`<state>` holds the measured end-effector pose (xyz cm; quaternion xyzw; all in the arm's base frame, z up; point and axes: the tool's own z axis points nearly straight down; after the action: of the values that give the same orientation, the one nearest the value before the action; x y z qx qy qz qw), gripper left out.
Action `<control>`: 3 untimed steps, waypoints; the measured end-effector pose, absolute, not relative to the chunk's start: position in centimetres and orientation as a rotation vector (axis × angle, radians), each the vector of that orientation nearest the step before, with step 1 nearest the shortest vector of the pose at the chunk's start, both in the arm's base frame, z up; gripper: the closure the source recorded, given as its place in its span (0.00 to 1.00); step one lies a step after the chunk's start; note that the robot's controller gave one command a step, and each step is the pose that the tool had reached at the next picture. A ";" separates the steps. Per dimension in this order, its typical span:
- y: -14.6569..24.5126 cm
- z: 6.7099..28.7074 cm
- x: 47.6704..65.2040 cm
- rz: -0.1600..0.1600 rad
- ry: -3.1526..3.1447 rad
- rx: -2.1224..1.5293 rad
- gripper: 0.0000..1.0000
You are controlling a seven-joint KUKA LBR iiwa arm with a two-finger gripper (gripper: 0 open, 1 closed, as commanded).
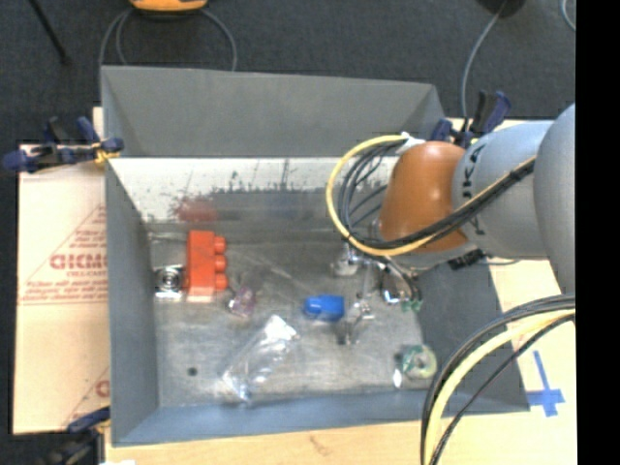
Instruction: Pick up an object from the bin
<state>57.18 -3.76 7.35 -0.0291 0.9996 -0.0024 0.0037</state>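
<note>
My gripper (348, 299) hangs low over the bin's floor, right of the middle, and stands open, one fingertip (345, 261) toward the back and the other toward the front. A small blue rounded thing (324, 306) lies on the floor at the left edge of the gap between them, its right end close to the fingers. Nothing is held. A crumpled clear plastic piece (260, 352) lies to the front left of the blue thing.
An orange-red toy brick (204, 264) lies at the left, a small metal part (169, 281) beside it and a pale pinkish clear bit (241, 302) to its right. A green and white thing (418, 363) sits in the front right corner.
</note>
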 end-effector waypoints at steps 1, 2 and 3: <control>0.8 7.6 55.6 -0.008 3.118 -0.163 0.00; 0.8 7.8 55.8 -0.005 3.111 -0.167 1.00; -1.7 23.4 56.5 -0.001 3.127 -0.104 1.00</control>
<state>56.53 -1.68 23.37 -0.0331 0.9994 -0.0003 0.0062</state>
